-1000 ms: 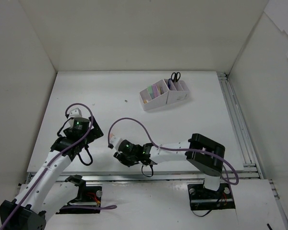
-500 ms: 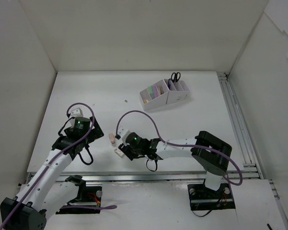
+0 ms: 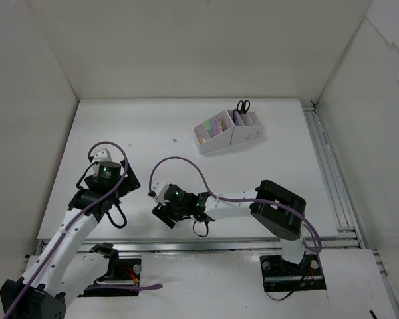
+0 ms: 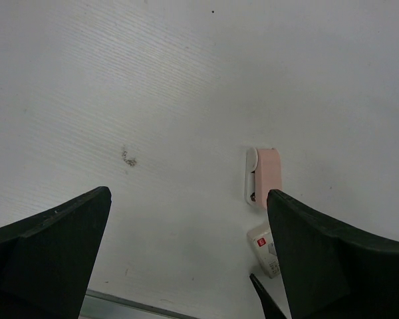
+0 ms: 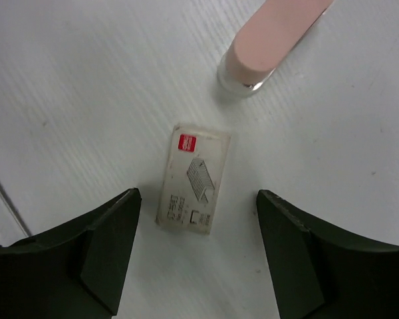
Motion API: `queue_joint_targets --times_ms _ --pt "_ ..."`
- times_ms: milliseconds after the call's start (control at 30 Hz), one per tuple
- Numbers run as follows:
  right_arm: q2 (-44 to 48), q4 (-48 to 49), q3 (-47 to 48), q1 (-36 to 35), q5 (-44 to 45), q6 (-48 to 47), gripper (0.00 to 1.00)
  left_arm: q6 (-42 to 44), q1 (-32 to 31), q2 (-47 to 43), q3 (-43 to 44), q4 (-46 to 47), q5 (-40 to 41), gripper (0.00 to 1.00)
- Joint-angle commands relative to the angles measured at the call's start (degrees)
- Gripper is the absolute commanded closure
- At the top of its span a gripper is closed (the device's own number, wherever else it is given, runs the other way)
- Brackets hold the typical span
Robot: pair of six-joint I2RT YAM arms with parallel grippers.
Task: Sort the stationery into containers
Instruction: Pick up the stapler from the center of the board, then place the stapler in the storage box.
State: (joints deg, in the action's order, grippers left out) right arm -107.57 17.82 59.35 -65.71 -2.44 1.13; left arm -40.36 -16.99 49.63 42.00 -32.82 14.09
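A small white box point(image 5: 193, 179) with a red label and a staple drawing lies flat on the table. My right gripper point(image 5: 198, 199) is open and low over it, with one finger on each side and not touching it. A small pink and white item point(image 5: 272, 40) lies just beyond the box. Both also show in the left wrist view, the pink item point(image 4: 266, 176) and the box point(image 4: 265, 249). My left gripper point(image 4: 186, 199) is open and empty to the left of them. The white and lilac organizer point(image 3: 226, 131) stands at the far right, with black-handled scissors point(image 3: 243, 106) upright in it.
White walls enclose the table on three sides. A metal rail point(image 3: 329, 173) runs along the right edge and another along the near edge point(image 4: 120, 306). In the top view my right gripper point(image 3: 163, 211) sits close to my left gripper point(image 3: 120, 189) near the front.
My right gripper swung right and forward, uncovering the white box, then came back left over it. The left arm shifted slightly. The pink item stayed in place.
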Motion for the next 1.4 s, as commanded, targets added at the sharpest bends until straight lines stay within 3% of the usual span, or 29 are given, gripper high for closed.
queue_joint_targets --times_ms 0,33,100,167,233,433,533,667,833,933,1133,1367 --pt "-0.97 2.3 3.23 0.15 7.88 2.48 0.33 1.42 1.34 -1.64 2.74 0.74 1.73 0.0" --pt "-1.41 2.48 3.14 0.06 9.02 2.39 0.37 1.42 1.35 -2.07 2.65 0.74 1.73 0.0" --pt "-1.16 3.18 2.53 0.06 9.38 2.48 0.59 1.6 1.96 -2.08 2.48 0.83 1.73 0.01" --pt "-0.02 5.97 0.34 0.15 10.43 3.0 0.9 1.77 2.49 -1.81 2.56 0.91 1.47 0.0" --pt "3.58 7.31 -1.07 0.85 11.31 3.09 0.98 2.21 2.49 -1.12 2.65 1.7 0.95 0.01" --pt "15.44 6.44 -4.42 10.94 13.4 3.97 1.0 4.23 3.02 2.83 4.58 4.43 -0.99 0.0" --pt "20.98 3.54 -3.9 20.76 17.09 2.83 1.0 5.98 3.55 6.08 6.25 5.57 -2.82 0.0" --pt "21.88 -1.02 2.32 33.49 18.17 2.74 1.0 8.28 3.55 9.52 7.39 9.26 -6.52 0.0" --pt "15.21 -2.7 11.82 47.66 11.34 0.29 1.0 10.65 3.55 14.43 10.47 11.28 -9.25 0.0" --pt "6.87 -8.14 24.45 53.12 4.83 -2.51 1.0 10.92 3.55 17.33 11.87 12.25 -9.86 0.0" --pt "-7.11 -12.9 38.35 59.46 -5.2 -5.69 1.0 11.62 3.02 24.54 15.83 11.29 -11.8 0.0" --pt "-14.86 -15.71 44.62 61.06 -12.59 -7.36 0.96 12.23 1.44 30.52 18.03 10.76 -13.29 0.01"
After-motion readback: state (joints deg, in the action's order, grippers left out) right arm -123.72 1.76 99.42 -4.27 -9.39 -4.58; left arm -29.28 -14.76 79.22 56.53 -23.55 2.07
